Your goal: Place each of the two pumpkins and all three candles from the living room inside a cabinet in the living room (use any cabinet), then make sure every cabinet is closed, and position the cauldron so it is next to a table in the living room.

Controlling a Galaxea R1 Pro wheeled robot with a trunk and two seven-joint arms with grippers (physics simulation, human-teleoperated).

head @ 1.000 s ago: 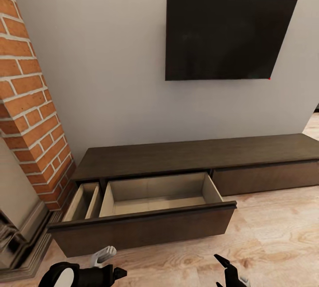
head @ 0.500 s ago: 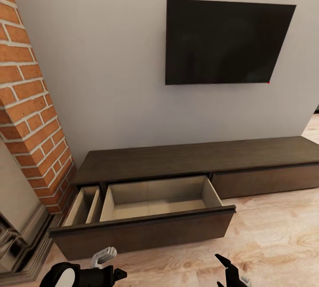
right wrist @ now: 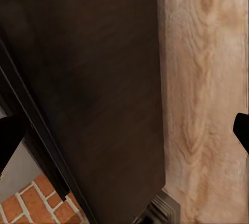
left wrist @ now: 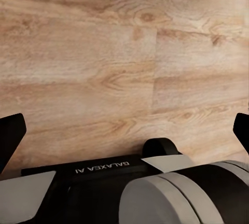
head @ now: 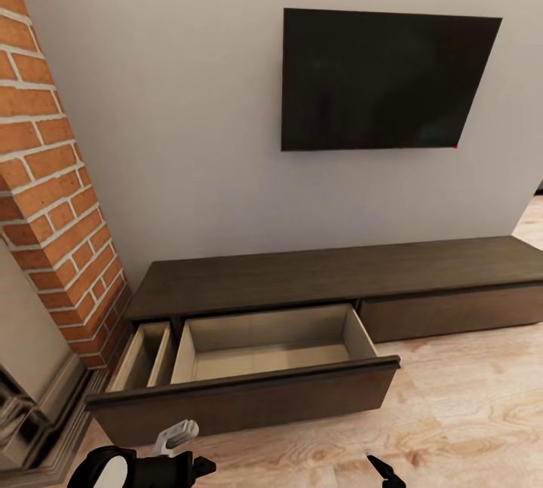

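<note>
The cabinet [head: 332, 277], a long low dark-brown unit, stands against the grey wall beneath a wall-mounted television [head: 385, 81], with its wide left-hand drawer [head: 256, 367] pulled out over the wooden floor [head: 467, 412]; the pale beige interior is bare (no pumpkin or candle lies in it). Over the last second the whole head view has slid downward, cabinet and television alike sitting lower in the picture while the drawer stands just as far out, which points to the camera rising or the robot backing off, not to the furniture moving. Judged from this, the drawer is ready to receive things and the robot is probably leaving to fetch them; none is stowed yet and the drawer remains to be shut. The left tool [left wrist: 124, 130] has its fingers spread wide over bare floor, holding and touching nothing. The right tool [right wrist: 124, 130] is likewise spread and empty, facing the drawer's dark front panel [right wrist: 98, 94]. A brick chimney [head: 53, 194] flanks the cabinet's left end.
</note>
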